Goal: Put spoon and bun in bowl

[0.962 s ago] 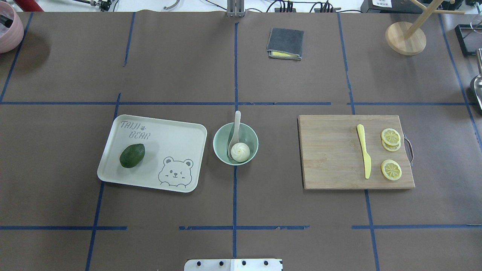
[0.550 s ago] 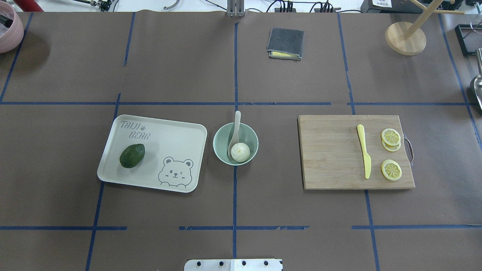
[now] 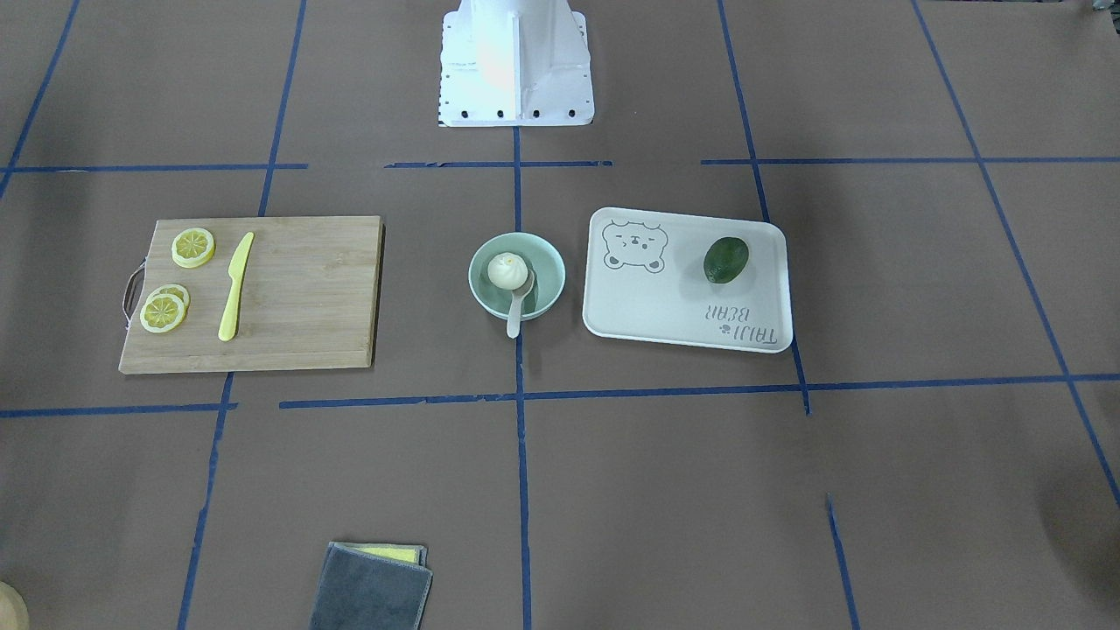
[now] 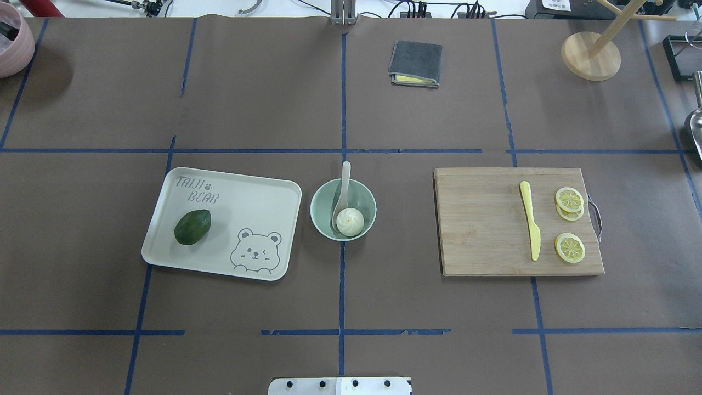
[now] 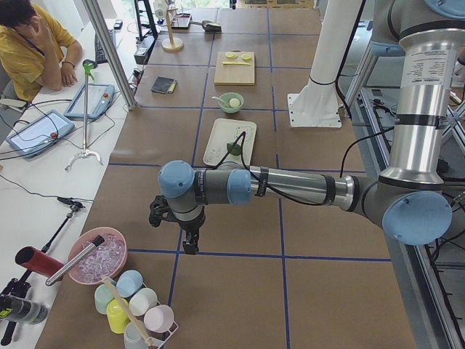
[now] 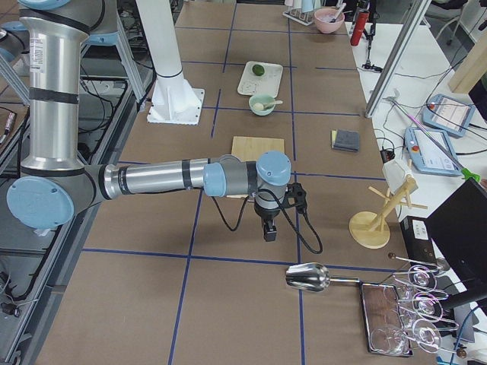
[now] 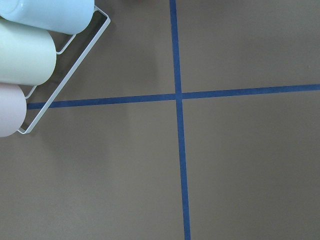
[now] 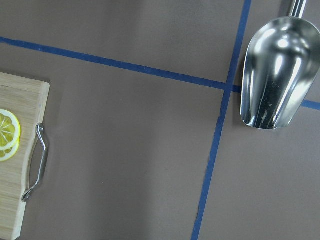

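The pale mint-green bowl stands at the table's middle; it also shows in the front-facing view. The white pleated bun lies inside it. The beige spoon has its scoop in the bowl beside the bun, and its handle sticks out over the far rim. Neither gripper appears in the overhead or front-facing views. The left gripper hangs over the table's left end, far from the bowl. The right gripper hangs over the right end past the cutting board. I cannot tell whether either is open or shut.
A beige bear-printed tray with a dark green fruit lies left of the bowl. A wooden cutting board holds a yellow knife and lemon slices. A grey cloth, wooden stand, metal scoop and cup rack stand around.
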